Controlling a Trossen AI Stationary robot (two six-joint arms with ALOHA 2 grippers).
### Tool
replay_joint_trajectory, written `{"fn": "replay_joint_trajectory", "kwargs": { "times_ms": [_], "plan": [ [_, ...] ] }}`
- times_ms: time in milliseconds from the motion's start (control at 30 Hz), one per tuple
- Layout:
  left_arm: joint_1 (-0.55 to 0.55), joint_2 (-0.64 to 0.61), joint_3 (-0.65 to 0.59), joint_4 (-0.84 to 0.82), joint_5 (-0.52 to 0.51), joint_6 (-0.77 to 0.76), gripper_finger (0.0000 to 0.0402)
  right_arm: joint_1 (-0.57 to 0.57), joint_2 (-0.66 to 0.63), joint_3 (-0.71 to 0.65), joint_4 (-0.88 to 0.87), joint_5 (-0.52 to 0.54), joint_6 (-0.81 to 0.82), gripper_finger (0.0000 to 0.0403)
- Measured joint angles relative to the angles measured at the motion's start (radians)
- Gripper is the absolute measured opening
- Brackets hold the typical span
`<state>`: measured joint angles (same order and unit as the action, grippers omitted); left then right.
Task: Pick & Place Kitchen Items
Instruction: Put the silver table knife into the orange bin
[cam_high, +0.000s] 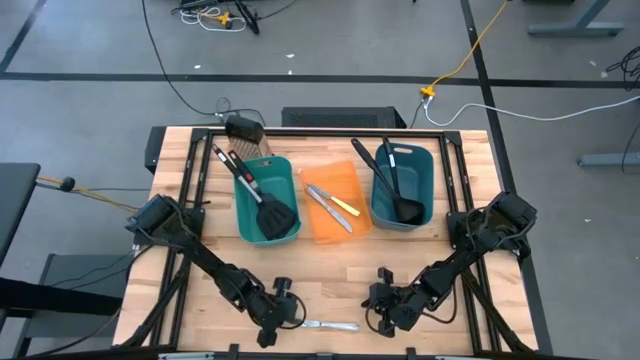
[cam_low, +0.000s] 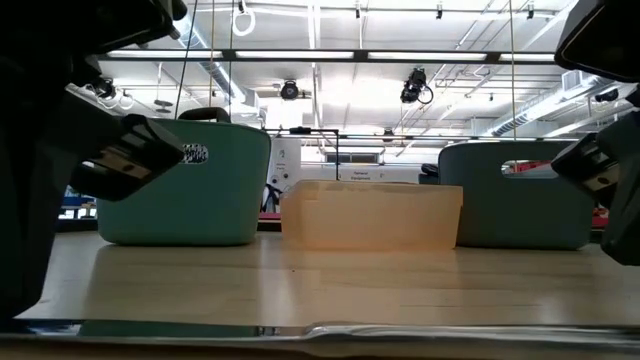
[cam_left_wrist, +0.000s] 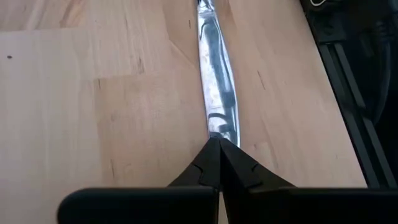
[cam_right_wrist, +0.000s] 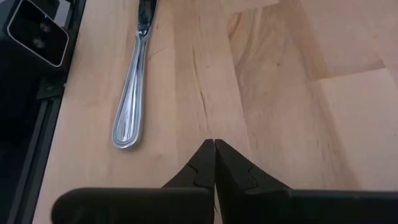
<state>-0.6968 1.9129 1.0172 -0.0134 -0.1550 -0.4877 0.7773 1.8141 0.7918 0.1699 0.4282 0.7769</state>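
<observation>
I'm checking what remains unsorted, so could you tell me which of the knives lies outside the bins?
The silver knife lying on the bare wood at the table's front edge; the other silver and the yellow-handled knife lie in the orange bin.

Two teal bins (cam_high: 255, 215) (cam_high: 425, 190) flank an orange bin (cam_high: 345, 225); black spatulas (cam_high: 262, 205), silver knife (cam_high: 335, 325), pale wood table (cam_high: 330, 275)

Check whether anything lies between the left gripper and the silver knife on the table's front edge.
Nothing visible does. The left gripper, shut, sits right at the silver knife, with only bare table around. The right gripper waits beside the handle, shut.
</observation>
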Motion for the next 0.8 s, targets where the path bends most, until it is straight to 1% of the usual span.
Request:
{"fn": "replay_joint_trajectory", "kwargs": {
  "times_ms": [167, 267, 367, 433, 533, 633, 700, 800],
  "plan": [
    [0.000, 0.000, 0.001, -0.011, -0.004, -0.012, 0.0003, 0.000, 0.000, 0.000, 0.000, -0.027, -0.020, 0.0007],
    [0.000, 0.000, 0.001, -0.014, -0.024, -0.021, 0.0003, 0.007, -0.008, 0.003, -0.010, -0.045, -0.036, 0.0007],
    [0.000, 0.001, 0.001, -0.014, -0.028, -0.022, 0.0003, 0.025, -0.030, 0.056, -0.074, -0.047, -0.080, 0.0014],
    [0.000, 0.001, 0.001, -0.015, -0.031, -0.024, 0.0003, 0.033, -0.039, 0.131, -0.165, -0.046, -0.097, 0.0032],
    [0.000, 0.002, 0.001, -0.015, -0.039, -0.024, 0.0003, 0.041, -0.028, 0.263, -0.311, -0.048, -0.125, 0.0076],
    [0.000, 0.002, 0.001, -0.018, -0.044, -0.024, 0.0003, 0.041, 0.022, 0.362, -0.386, -0.042, -0.130, 0.0127],
    [0.000, 0.002, 0.001, -0.022, -0.044, -0.024, 0.0003, 0.035, 0.069, 0.410, -0.433, -0.081, -0.105, 0.0156],
    [0.000, 0.002, 0.001, -0.023, -0.046, -0.024, 0.0003, 0.034, 0.125, 0.472, -0.536, -0.084, -0.059, 0.0182]
  ]
}}
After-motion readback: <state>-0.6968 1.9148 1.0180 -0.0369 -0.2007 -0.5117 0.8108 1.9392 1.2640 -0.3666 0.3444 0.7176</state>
